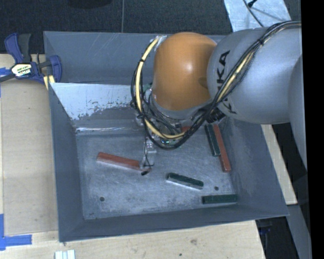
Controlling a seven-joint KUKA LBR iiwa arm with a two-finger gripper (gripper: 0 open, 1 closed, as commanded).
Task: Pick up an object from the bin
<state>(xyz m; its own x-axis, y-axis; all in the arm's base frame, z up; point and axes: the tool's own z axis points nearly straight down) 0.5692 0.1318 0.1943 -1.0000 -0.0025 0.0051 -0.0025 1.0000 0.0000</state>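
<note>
I find the gripper (pixel 147 165) low at the right end of the long reddish-brown flat stick (pixel 117 161) lying left of centre on the floor of the grey metal bin (pixel 67 173); I judge this the grasp stage, cannot tell whether the gripper is open or closed, and the next move calls for a confirmed grip before lifting.

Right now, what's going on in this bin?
A KUKA arm reaches into the grey metal bin from the right. Its tool is down near the floor, at the right end of a reddish-brown stick lying left of centre. Whether it has hold of the stick can't be told. A dark green stick lies just right of the tool, another green stick sits near the front right corner, and a red stick lies by the right wall.
</note>
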